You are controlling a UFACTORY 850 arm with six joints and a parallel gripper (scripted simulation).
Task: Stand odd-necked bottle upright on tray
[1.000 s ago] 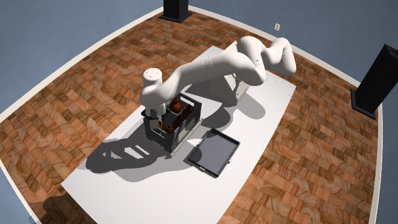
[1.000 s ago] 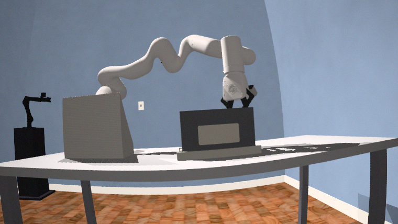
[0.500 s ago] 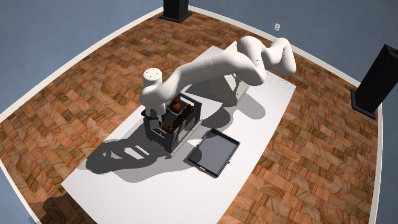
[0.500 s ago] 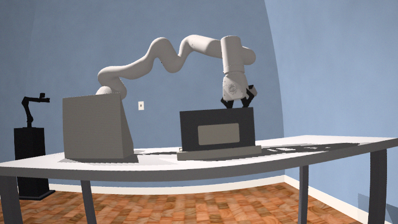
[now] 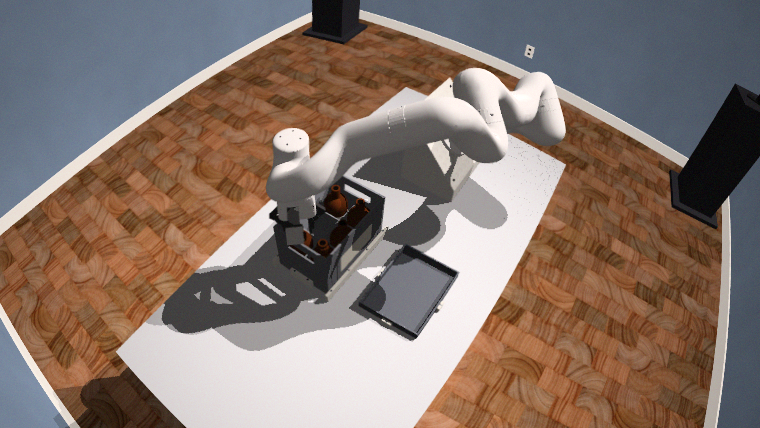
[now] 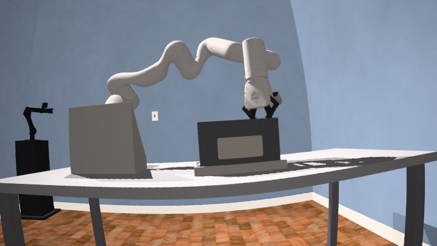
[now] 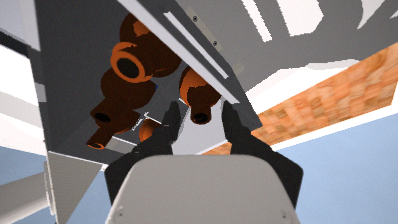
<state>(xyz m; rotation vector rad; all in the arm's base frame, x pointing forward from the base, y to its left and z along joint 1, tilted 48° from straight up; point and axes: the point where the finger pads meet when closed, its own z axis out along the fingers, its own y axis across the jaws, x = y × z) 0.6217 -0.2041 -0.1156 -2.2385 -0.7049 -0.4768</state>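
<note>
Over the dark crate point(image 5: 313, 270) point(image 6: 238, 125) point(image 7: 65, 107), fingers stand apart, astride the brown bottle's neck point(image 7: 201, 114), not gripping. All bottles look crated; odd one unclear. Centre on the neck, close softly, compare thickness, keep clear of the crate wall.

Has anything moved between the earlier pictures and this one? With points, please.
Nothing visibly changed. The arm point(image 5: 425, 119) point(image 6: 152, 71) and its gripper point(image 6: 260, 118) point(image 7: 200, 108) hold the same pose above the crate point(image 5: 304, 269) point(image 6: 238, 122). The tray point(image 5: 436, 301) and the bottles that the top view shows, such as the one nearest the arm's base point(image 5: 335, 203), stay where they were.
</note>
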